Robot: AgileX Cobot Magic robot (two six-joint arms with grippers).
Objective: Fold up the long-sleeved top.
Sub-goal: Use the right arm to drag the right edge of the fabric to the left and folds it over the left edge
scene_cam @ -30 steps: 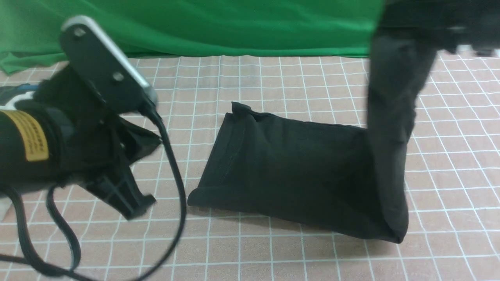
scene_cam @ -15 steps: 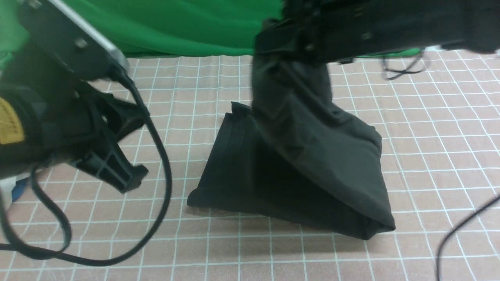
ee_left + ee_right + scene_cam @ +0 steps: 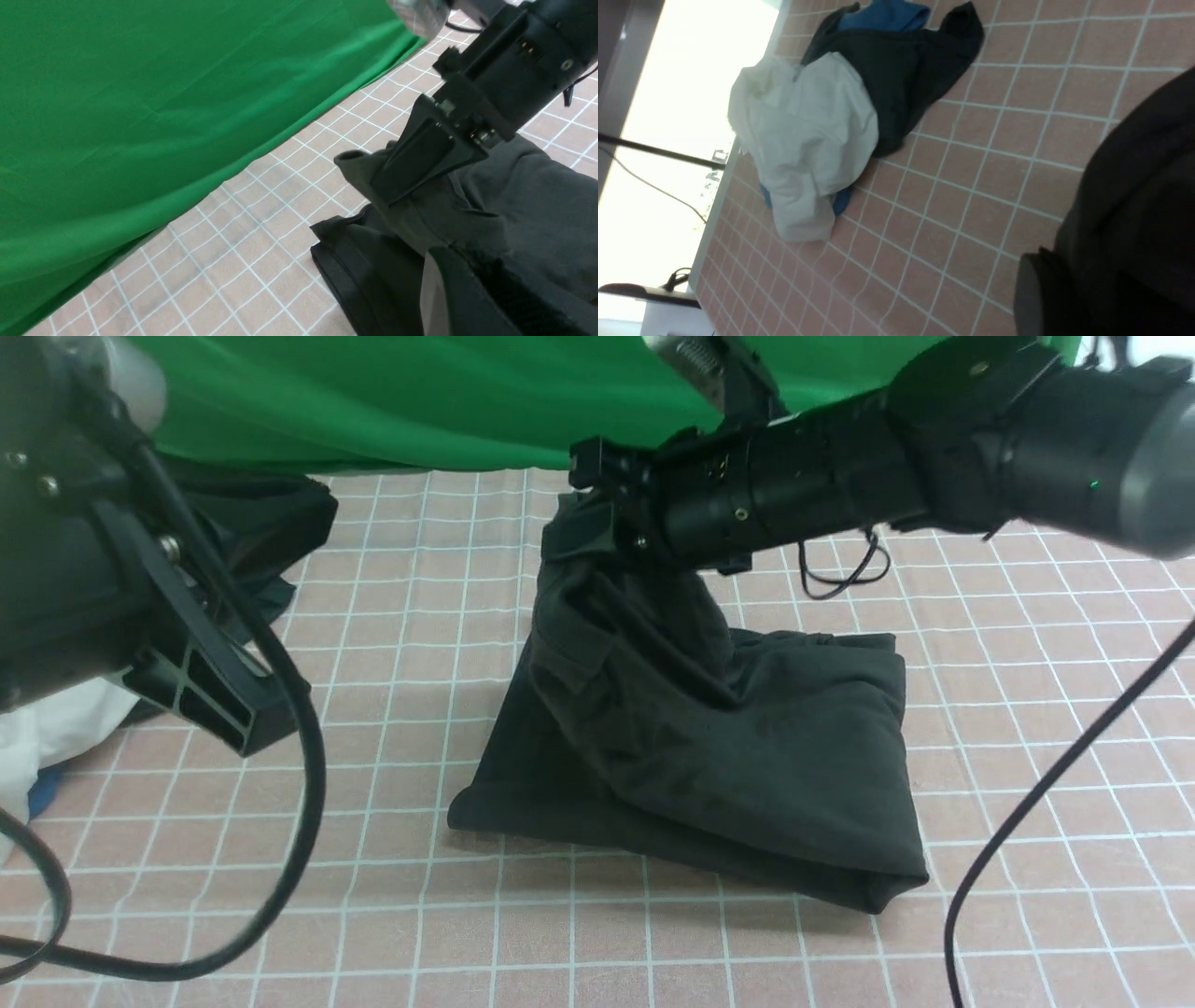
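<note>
The long-sleeved top [image 3: 747, 737] lies as a black folded bundle in the middle of the checked table. My right gripper [image 3: 583, 523] reaches in from the right and is shut on an edge of the top. It holds that edge up above the bundle's far left corner, so the fabric drapes down from it. In the left wrist view the right gripper [image 3: 387, 182] pinches a raised fold of the top [image 3: 523, 196]. My left gripper [image 3: 229, 723] hangs at the left, clear of the top, jaws together with nothing in them. The right wrist view shows only dark cloth [image 3: 1148, 186] by its fingers [image 3: 1036, 298].
A white garment [image 3: 803, 140] lies on a dark grey garment with blue parts [image 3: 901, 70] at the table's left, near its edge [image 3: 719, 196]. A green backdrop [image 3: 420, 401] closes off the back. A black cable [image 3: 1027, 821] hangs at the front right.
My right gripper has swung from the right edge to the left, pulling the lifted part of the top over the folded body. The left arm has moved upward at the left.
</note>
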